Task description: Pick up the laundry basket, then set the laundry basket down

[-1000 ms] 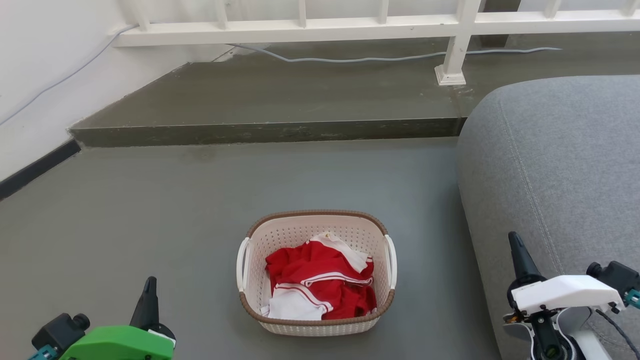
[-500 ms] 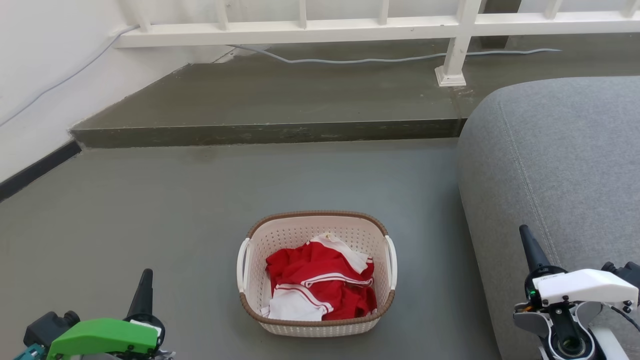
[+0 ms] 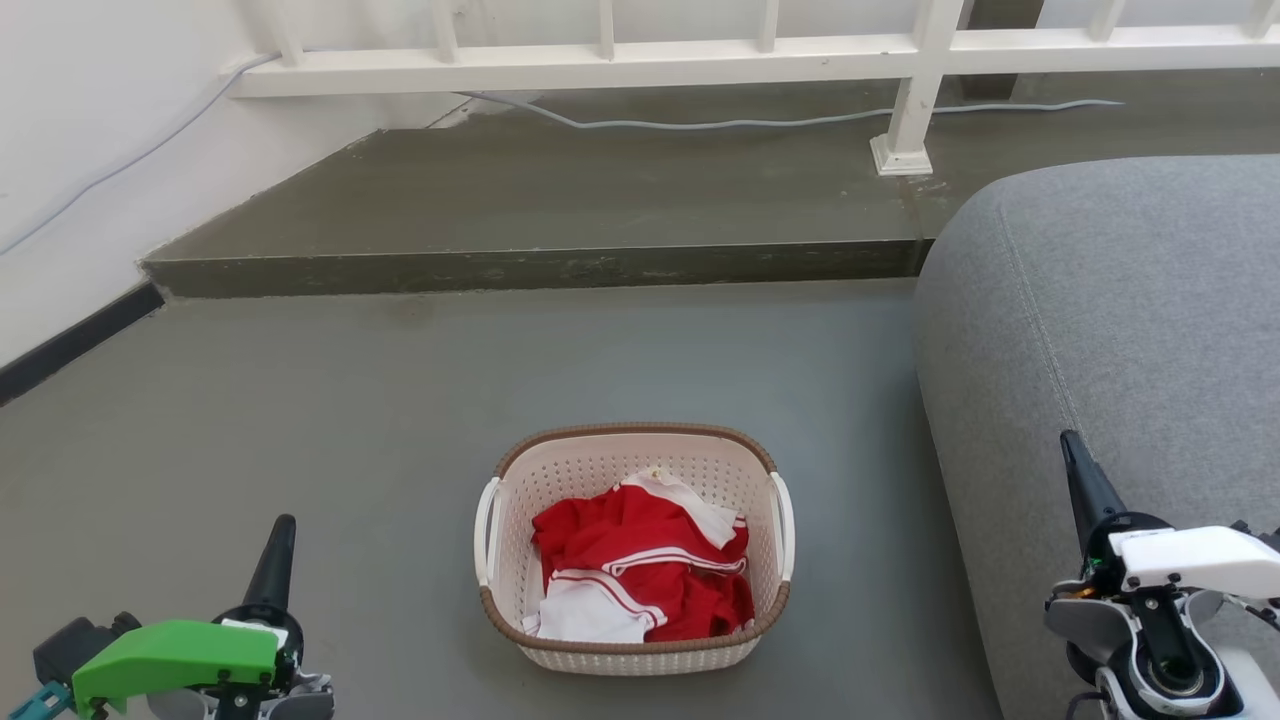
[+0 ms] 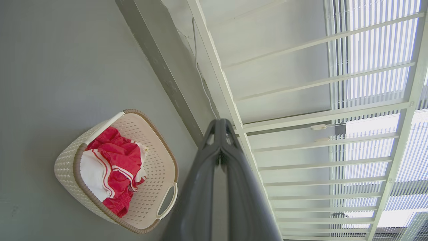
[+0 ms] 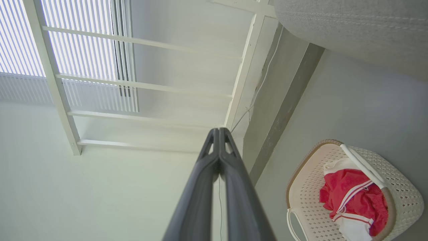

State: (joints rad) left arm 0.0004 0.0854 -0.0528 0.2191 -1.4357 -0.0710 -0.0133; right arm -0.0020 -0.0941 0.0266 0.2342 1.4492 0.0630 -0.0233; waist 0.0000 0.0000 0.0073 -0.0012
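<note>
My left gripper (image 3: 280, 530) and right gripper (image 3: 1072, 448) were both closed, fingers together, gripping nothing. The laundry basket (image 3: 640, 655) stood on the floor (image 3: 300, 400) between them, untouched, near the grey sofa (image 3: 1100, 300), containing red-and-white clothing (image 3: 640, 560).

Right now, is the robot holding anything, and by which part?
Nothing is held. The left gripper and right gripper are both shut and empty, apart from the laundry basket on the floor.

Bright daylight thru blinds (image 4: 371, 43), soft shadows, wrist-view edges warped.
</note>
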